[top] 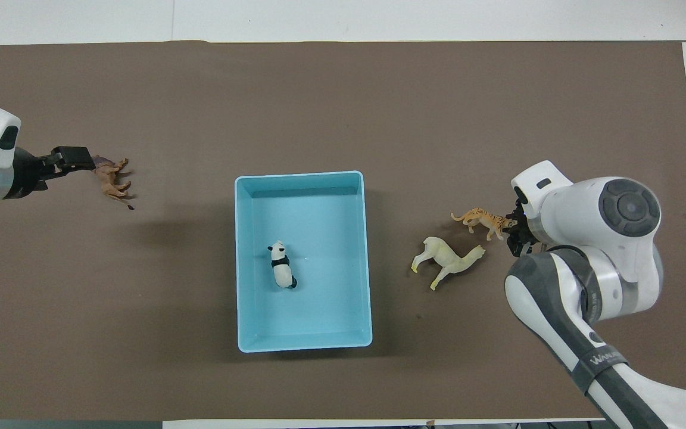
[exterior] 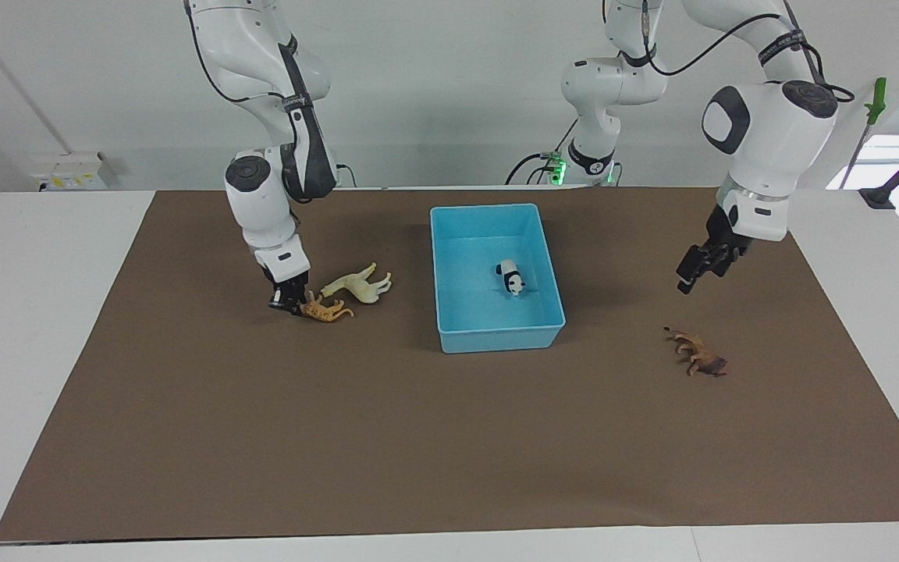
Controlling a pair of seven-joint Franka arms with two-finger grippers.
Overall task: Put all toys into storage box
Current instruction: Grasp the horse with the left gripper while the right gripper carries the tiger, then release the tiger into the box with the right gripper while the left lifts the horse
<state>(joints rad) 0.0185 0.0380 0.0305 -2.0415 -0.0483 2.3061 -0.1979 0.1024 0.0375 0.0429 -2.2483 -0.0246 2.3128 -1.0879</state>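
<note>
Light-blue plastic storage box [exterior: 449, 234] sat mid-bench on the brown mat [exterior: 262, 437], long sides running away from the robots. One toy was inside: the panda [exterior: 511, 279], lying on the box floor, apart from the walls.

Right end effector [exterior: 290, 300] was down at mat level toward the right arm's end of the bench. Its tips sat at the head end of the orange tiger [exterior: 325, 311], which lay on its side on the mat. Fingers looked drawn close about the tiger's head, in contact with it; whether they truly pinched it, I could not tell. In the overhead view the tiger's [top: 481, 220] body stretched away from the end effector [top: 515, 229] toward the box [top: 242, 268].

Cream horse-like toy [exterior: 358, 284] lay on its side just beside the tiger, slightly nearer the robots, between tiger and box, apart from the end effector.

Left end effector [exterior: 701, 268] hung in the air toward the left arm's end of the bench, clear of the mat, holding nothing. Finger spacing could not be read. The dark brown maned animal [exterior: 699, 353] lay on its side on the mat, near the end effector but apart from it. From overhead the end effector [top: 72, 159] overlapped the figurine's [top: 112, 177] head end; the facing view showed a clear gap.
</note>
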